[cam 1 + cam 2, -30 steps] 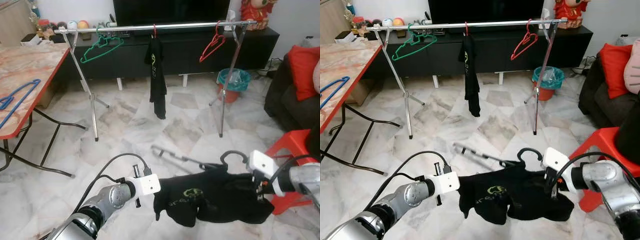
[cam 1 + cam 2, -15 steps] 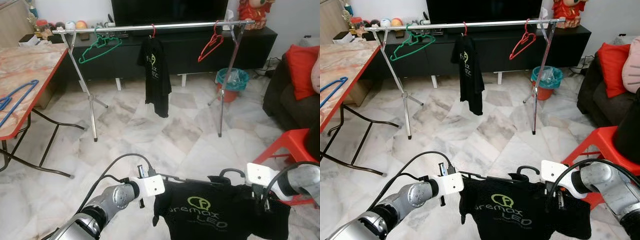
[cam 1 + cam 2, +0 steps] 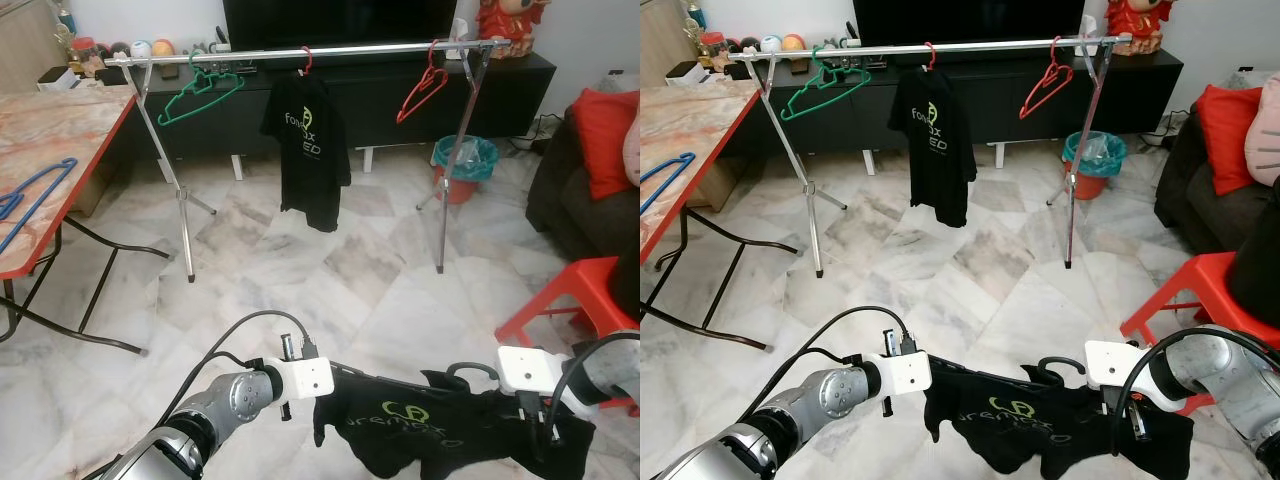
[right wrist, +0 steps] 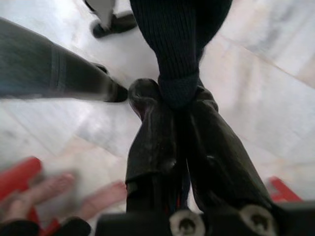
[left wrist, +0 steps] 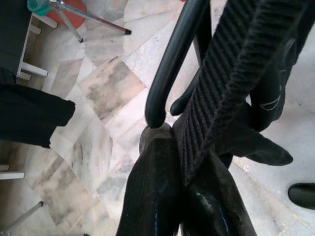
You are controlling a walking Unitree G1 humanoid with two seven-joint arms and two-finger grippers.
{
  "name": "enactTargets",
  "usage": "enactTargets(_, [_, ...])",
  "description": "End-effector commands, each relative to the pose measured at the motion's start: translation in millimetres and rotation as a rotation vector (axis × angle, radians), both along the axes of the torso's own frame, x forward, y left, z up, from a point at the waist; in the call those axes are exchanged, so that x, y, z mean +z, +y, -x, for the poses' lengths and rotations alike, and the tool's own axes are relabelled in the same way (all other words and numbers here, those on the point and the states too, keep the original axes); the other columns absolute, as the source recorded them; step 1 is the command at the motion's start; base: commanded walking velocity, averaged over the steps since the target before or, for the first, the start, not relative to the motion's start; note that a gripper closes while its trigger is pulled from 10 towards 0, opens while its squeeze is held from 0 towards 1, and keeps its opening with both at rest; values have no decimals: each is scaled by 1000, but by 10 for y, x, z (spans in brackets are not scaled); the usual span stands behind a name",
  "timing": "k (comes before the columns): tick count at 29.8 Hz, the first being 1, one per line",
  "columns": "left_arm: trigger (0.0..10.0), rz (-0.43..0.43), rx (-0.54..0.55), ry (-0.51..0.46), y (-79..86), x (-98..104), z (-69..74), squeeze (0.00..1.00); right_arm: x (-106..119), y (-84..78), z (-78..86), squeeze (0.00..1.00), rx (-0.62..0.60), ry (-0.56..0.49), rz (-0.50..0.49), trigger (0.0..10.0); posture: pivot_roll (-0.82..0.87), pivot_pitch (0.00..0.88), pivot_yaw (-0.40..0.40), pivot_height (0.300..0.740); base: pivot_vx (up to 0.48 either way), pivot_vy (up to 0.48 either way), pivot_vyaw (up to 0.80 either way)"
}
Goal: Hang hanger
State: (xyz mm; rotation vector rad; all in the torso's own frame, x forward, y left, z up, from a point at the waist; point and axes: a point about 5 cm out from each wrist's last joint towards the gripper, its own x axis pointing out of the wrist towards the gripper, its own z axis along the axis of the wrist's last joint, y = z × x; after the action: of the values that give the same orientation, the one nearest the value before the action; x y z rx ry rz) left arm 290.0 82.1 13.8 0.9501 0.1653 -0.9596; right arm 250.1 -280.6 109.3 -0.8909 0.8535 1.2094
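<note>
Both grippers are holding a black T-shirt [image 3: 440, 440] on a black hanger [image 3: 1058, 368] low in front of the robot, above the marble floor [image 3: 330, 270]. The left gripper [image 5: 170, 142] is pinching the shirt's ribbed hem, fingers pressed together on the cloth, with the hanger's rod lying just beside them. The right gripper [image 4: 172, 105] is clamping the opposite edge of the same shirt, fingers closed around a fold of dark fabric. The shirt is sagging between the two wrists, green-yellow print facing up, hanger hook rising at its top edge near the right wrist.

The clothes rack [image 3: 300, 53] is standing well apart, ahead, in front of a black TV cabinet [image 3: 390, 95]. A green hanger [image 3: 200, 95], a second black printed T-shirt [image 3: 308, 150] on a red hook, and a bare red hanger [image 3: 422, 88] are hanging on its rail. A blue hanger [image 3: 30, 195] is lying on the marble-patterned table [image 3: 60, 140] to the left. A red stool [image 3: 570, 300] and a teal bin [image 3: 468, 160] are standing to the right. A person's bare toes [image 4: 74, 196] are showing in the right wrist view, blurred.
</note>
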Motion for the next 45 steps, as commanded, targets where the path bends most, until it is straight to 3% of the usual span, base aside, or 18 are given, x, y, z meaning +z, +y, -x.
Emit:
enactTargets(1, [10000,-120,216,39,595,-110,-37,0,27,-592,169,0,-142,90,279,10000,-82,18,37,740,0,0,0])
enactTargets(9, [10000,-120,214,45,588,-124,-23,0,-59,-616,1,0,-258,-63,329,10000,-81,19,40,740,0,0,0])
enactTargets(23, [10000,-117,199,21,541,-104,-40,0,-123,-390,422,0,71,305,191,10000,-84,15,37,740,0,0,0])
enactTargets(27, [10000,-110,197,19,523,-102,-40,0,-146,-389,452,0,103,336,216,10000,-82,17,37,740,0,0,0])
enactTargets(31, [10000,-78,198,19,488,-84,-47,0,-257,-404,557,0,192,407,318,10000,-83,20,36,740,0,0,0])
enactTargets(34, [10000,0,196,4,417,-2,-95,0,-396,-293,646,0,263,454,309,10000,-78,21,33,740,0,0,0])
enactTargets(37, [10000,103,181,-14,317,117,-153,0,-537,-213,630,0,248,420,288,10000,-75,23,31,740,0,0,0])
enactTargets(38, [10000,177,173,-5,256,200,-193,0,-582,-182,608,0,241,392,280,10000,-66,26,29,740,0,0,0])
enactTargets(40, [10000,202,169,1,236,226,-204,0,-594,-171,598,0,236,383,275,10000,-66,26,29,740,0,0,0])
enactTargets(42, [10000,290,121,59,151,318,-225,0,-633,-121,540,0,197,338,245,10000,-68,25,30,740,0,0,0])
enactTargets(43, [10000,375,55,116,54,428,-239,0,-674,-91,458,0,146,278,229,10000,-68,26,31,740,0,0,0])
enactTargets(45, [10000,418,-6,155,-13,510,-241,0,-702,-82,398,0,113,231,229,10000,-67,27,31,740,0,0,0])
